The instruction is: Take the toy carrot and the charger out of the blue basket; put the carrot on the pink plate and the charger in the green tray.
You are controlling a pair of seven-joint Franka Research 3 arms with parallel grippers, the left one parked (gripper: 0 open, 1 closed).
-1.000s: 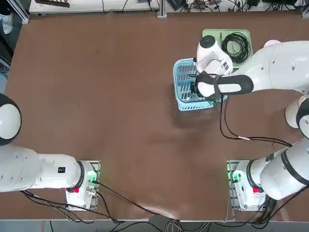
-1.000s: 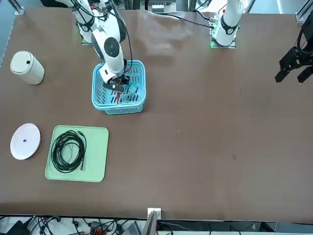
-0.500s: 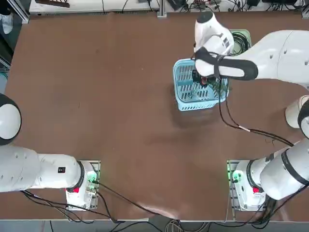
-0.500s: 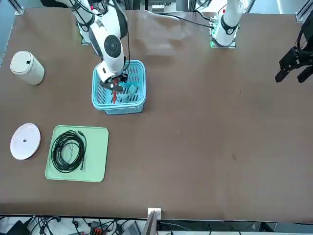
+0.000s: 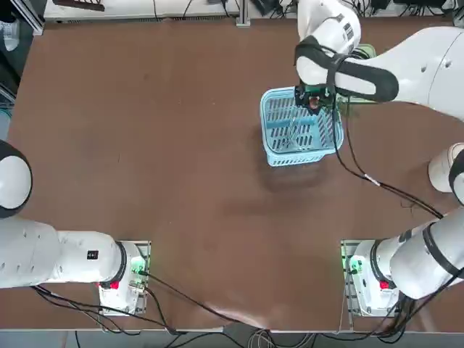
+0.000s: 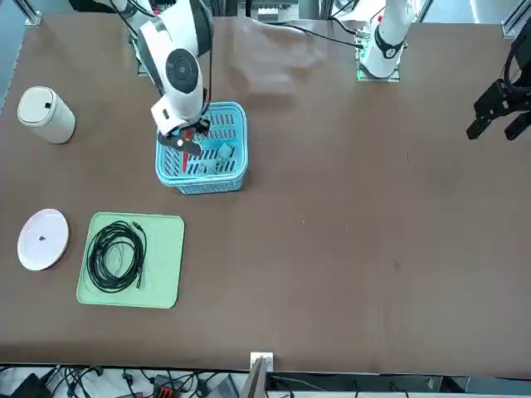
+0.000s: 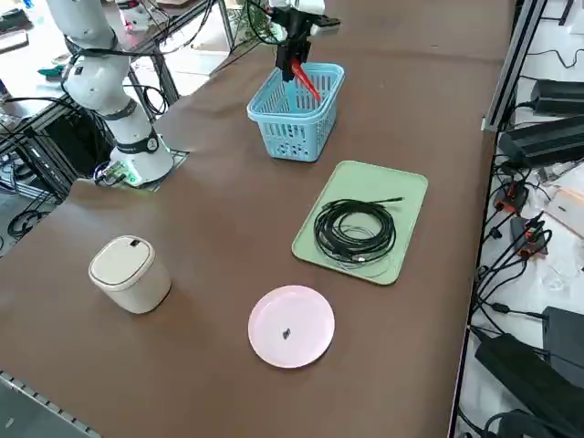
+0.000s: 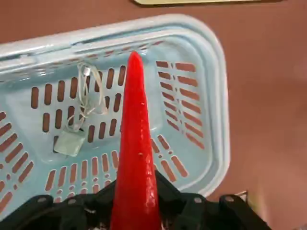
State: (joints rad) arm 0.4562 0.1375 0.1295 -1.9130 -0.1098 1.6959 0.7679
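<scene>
My right gripper (image 6: 184, 139) is shut on the toy carrot (image 8: 134, 139), a slim red-orange stick that hangs tip down above the blue basket (image 6: 202, 153), over the side nearest the tray. The right side view shows the carrot (image 7: 306, 80) slanting below the gripper (image 7: 292, 50), clear of the basket (image 7: 297, 114). The charger (image 8: 70, 143), a small white block with a thin pale cord, lies on the basket's slatted bottom. The green tray (image 6: 166, 282) and the pink plate (image 6: 43, 239) lie beyond the basket, on the side away from the robot.
A coiled black cable (image 6: 116, 255) fills most of the green tray (image 7: 401, 196). A small white lidded bin (image 6: 46, 114) stands near the table's right edge, with the pink plate (image 7: 292, 326) beyond it, beside the tray.
The right gripper has risen out of the basket with the carrot in it and shifted towards the tray side. The charger has stayed in the basket.
</scene>
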